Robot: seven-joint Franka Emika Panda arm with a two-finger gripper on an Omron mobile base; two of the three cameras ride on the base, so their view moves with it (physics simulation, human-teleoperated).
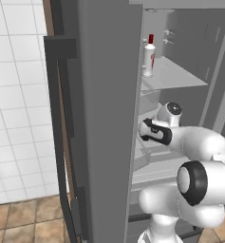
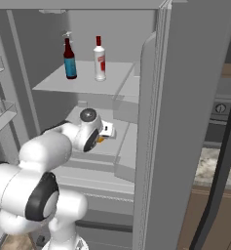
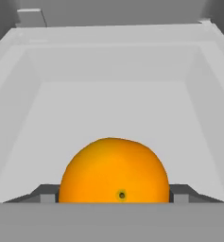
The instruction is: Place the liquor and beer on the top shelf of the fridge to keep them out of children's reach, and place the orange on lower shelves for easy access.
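The orange (image 3: 114,170) sits between my two fingertips (image 3: 47,194), and my gripper (image 3: 114,197) is shut on it. It hangs just above the floor of a pale grey bin (image 3: 23,94) on the lower shelves (image 2: 95,151) of the fridge (image 2: 185,122). A sliver of the orange (image 2: 101,139) shows below my gripper (image 2: 107,132). On the top shelf (image 2: 85,84) the beer (image 2: 69,59) and the liquor (image 2: 99,58) stand upright side by side. The liquor (image 1: 149,56) also shows on the top shelf (image 1: 178,76), with my gripper (image 1: 143,130) below it.
The thick open fridge door (image 1: 109,118) stands close on the arm's left. Door racks (image 2: 0,112) hang at the left. A counter (image 2: 217,166) lies beyond the fridge's right side. The bin's walls close in on both sides of the hand.
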